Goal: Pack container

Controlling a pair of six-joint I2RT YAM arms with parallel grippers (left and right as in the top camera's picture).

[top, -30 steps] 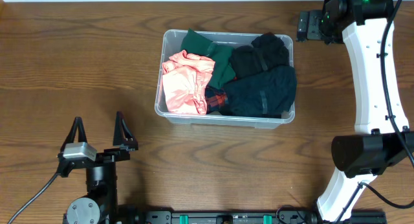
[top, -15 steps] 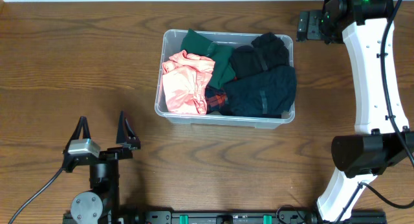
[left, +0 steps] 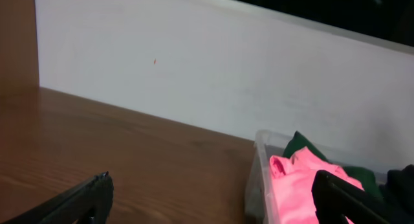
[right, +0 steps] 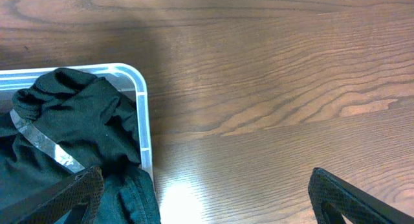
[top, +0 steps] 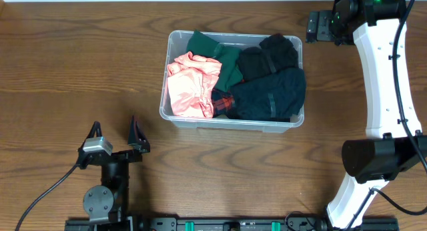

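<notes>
Your large rectangular clear plastic bin with rounded corners and a thick rim [top: 230,122] sits on the brown wood-grain worktop [top: 80,71], mid-width, toward the far edge. It is full of soft crumpled cloth: a pink garment [top: 192,84], a dark green one [top: 220,54] and black ones [top: 270,71], one with a shiny grey strip [right: 45,146]. Your left pincer [top: 114,124] is spread wide, well apart from the bin; your right pincer [right: 204,185] is also spread, by its far right corner

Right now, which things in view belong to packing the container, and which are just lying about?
Part of the job:
container
pink garment, inside it
dark green garment, inside it
black garments, inside it

Not part of the job:
wooden table; no loose item shows on it
black rail at the table's near edge
</notes>
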